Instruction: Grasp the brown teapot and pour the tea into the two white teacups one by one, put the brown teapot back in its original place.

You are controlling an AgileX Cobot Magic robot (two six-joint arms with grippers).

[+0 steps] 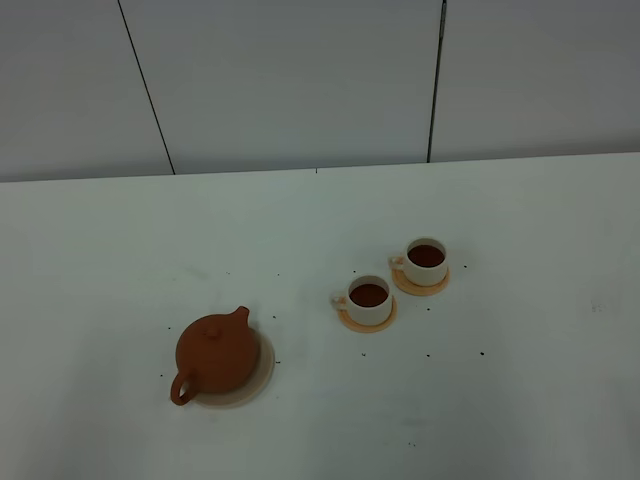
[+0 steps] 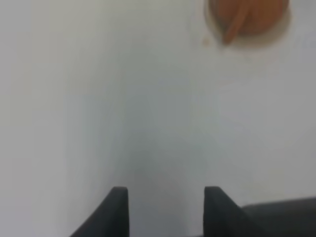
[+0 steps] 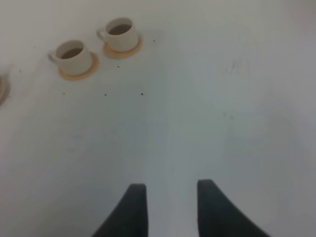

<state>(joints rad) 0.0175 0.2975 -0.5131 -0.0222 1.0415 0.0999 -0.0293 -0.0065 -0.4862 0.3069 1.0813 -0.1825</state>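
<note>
Judging by how things lie, the pouring looks done and the brown teapot (image 1: 216, 355) sits on its pale mat (image 1: 262, 372), so the step in hand is likely just clearing away; the arms should draw off without brushing pot or cups. In the high view the teapot is at about 7 o'clock on the bench (image 1: 520, 300), spout toward 1 o'clock, loop handle toward 7; the lid is on, so its contents are hidden. The nearer teacup (image 1: 369, 299) and the farther teacup (image 1: 426, 261) stand on orange-tan saucers right of centre, each holding dark tea (image 1: 369, 294) near the brim. The left fingers (image 2: 121, 210) are parted and empty; the right fingers (image 3: 139, 207) likewise.
</note>
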